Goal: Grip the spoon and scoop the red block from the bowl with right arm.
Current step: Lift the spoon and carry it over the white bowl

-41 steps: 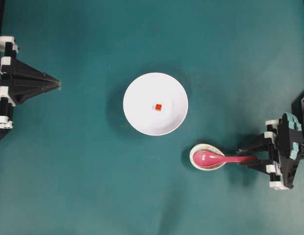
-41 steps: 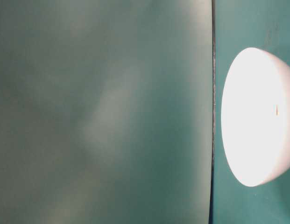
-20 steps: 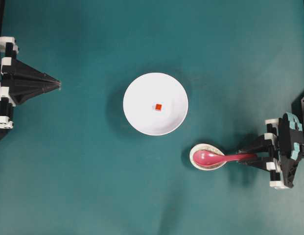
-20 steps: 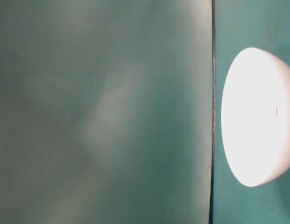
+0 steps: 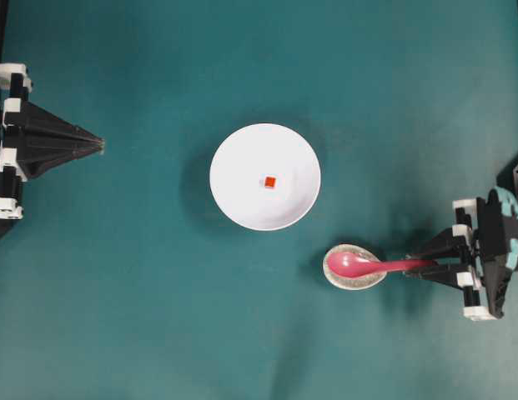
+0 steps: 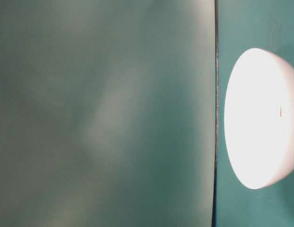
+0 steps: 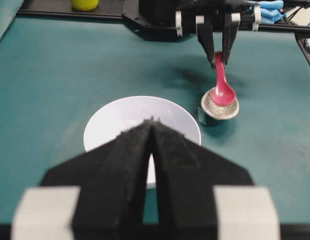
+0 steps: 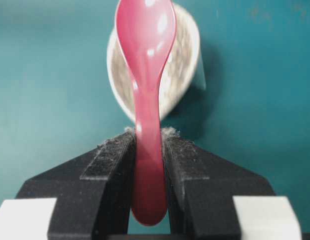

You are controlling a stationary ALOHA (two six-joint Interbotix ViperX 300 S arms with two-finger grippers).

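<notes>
Right wrist view shows you the right tool (image 8: 149, 145) clamped on the spoon (image 8: 146, 100) handle; scoop is just above the speckled dish (image 5: 353, 267). The red block (image 5: 269, 182), mid-bowl (image 5: 233, 175), lies up-left; left tool (image 5: 98, 146) closed.

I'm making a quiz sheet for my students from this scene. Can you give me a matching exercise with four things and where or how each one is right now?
Things:
1. spoon
2. red block
3. left claw
4. small speckled dish

States:
A. inside the white bowl
B. shut, holding nothing, away from the dishes
C. under the spoon's scoop
D. handle clamped in the right claw

Pairs: 1-D, 2-A, 3-B, 4-C
</notes>
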